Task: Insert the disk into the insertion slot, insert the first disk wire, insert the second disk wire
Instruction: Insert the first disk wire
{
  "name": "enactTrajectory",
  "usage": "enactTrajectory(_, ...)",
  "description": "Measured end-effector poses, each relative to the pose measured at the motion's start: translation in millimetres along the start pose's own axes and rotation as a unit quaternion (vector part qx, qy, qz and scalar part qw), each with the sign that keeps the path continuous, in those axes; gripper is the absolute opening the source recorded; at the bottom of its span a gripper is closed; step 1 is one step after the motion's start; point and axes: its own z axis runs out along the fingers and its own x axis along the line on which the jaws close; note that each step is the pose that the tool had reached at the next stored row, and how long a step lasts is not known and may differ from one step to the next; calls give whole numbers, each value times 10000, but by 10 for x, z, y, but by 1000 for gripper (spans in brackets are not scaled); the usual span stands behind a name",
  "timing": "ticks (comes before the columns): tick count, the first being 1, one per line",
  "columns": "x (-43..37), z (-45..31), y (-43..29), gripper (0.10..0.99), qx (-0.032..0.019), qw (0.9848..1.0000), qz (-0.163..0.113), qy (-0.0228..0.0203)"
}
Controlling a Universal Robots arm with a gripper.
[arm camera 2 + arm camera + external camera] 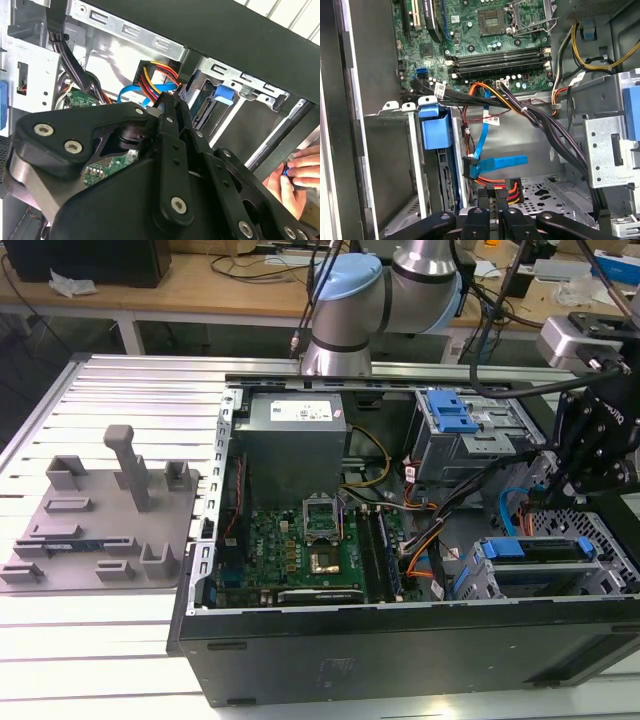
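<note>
Plainly, we count one silver hard disk in its blue plastic frame [520, 548], seated in the low grey perforated cage [612, 570]. Two wires run nearby: one flat blue cable [502, 162], and one red-orange-yellow lead [512, 184] whose plug the black gripper [495, 196] clenches.

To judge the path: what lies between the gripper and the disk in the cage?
In the first wrist view, the blue data cable and its plug hang between the gripper, shut on the power plug, and the disk.
</note>
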Motion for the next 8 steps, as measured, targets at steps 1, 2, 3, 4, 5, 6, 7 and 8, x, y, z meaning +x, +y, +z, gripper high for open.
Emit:
enactTrajectory(1,0,0,0,169,0,10000,0,0)
enactTrajectory(2,0,0,0,169,0,10000,0,0)
enactTrajectory(3,0,0,-1,169,0,10000,0,1)
enactTrajectory(4,1,0,-1,169,1,10000,0,10)
enactTrajectory(5,3,1,-1,169,3,10000,0,25)
enactTrajectory(6,3,0,-1,169,6,10000,-2,57)
enactTrajectory(7,3,0,-1,169,17,9999,-19,137)
enactTrajectory(8,4,1,-2,169,25,9998,-126,175)
